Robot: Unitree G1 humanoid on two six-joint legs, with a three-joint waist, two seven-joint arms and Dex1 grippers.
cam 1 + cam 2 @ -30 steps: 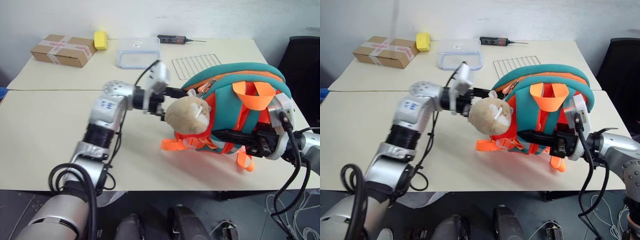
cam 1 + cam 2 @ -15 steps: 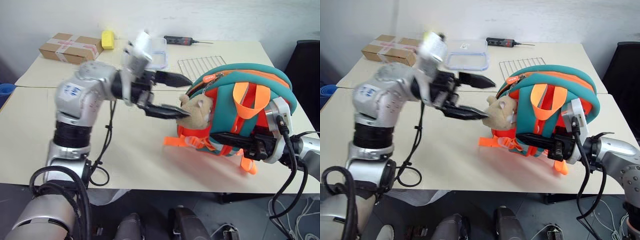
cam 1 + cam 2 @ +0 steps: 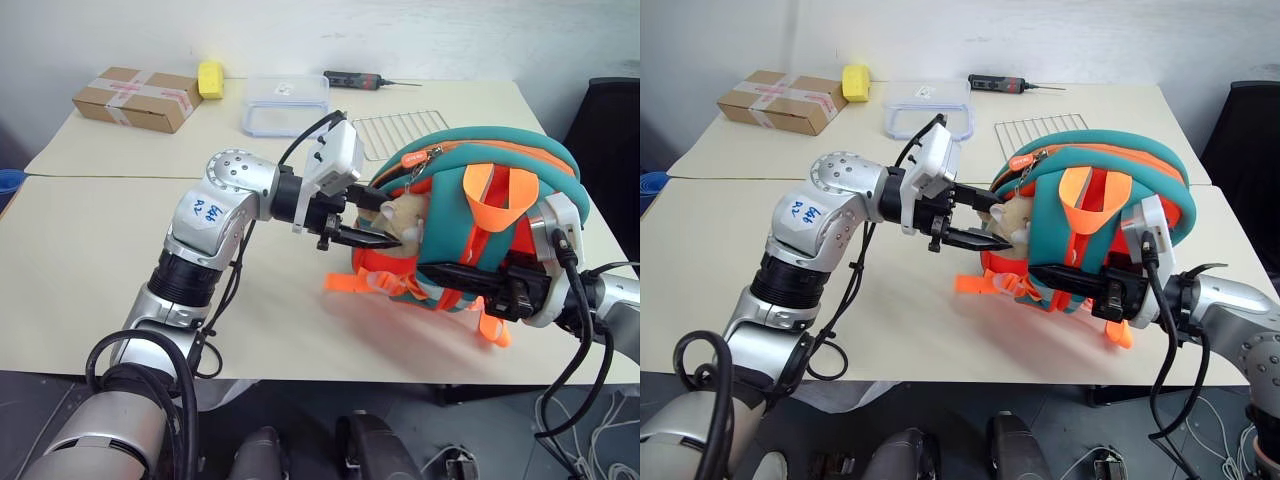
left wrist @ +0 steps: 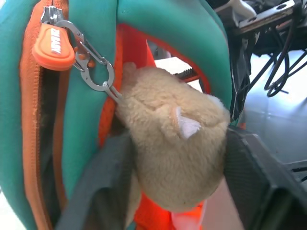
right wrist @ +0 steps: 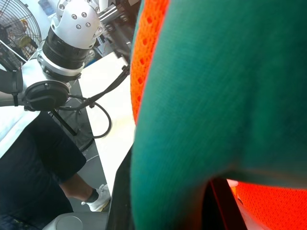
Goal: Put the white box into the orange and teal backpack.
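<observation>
Closing since earlier, left claw (image 4: 177,201) pinches backpack's (image 3: 500,170) plush toy (image 4: 175,153) (tan).

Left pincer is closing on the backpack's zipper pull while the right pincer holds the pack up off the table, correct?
Not the zipper pull. The left pincer is closing around the plush toy hanging from the backpack, as the left wrist view shows. The right pincer does hold the pack.

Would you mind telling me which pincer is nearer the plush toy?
Left. The left pincer closes around the plush toy; the right pincer grips the backpack lower down.
</observation>
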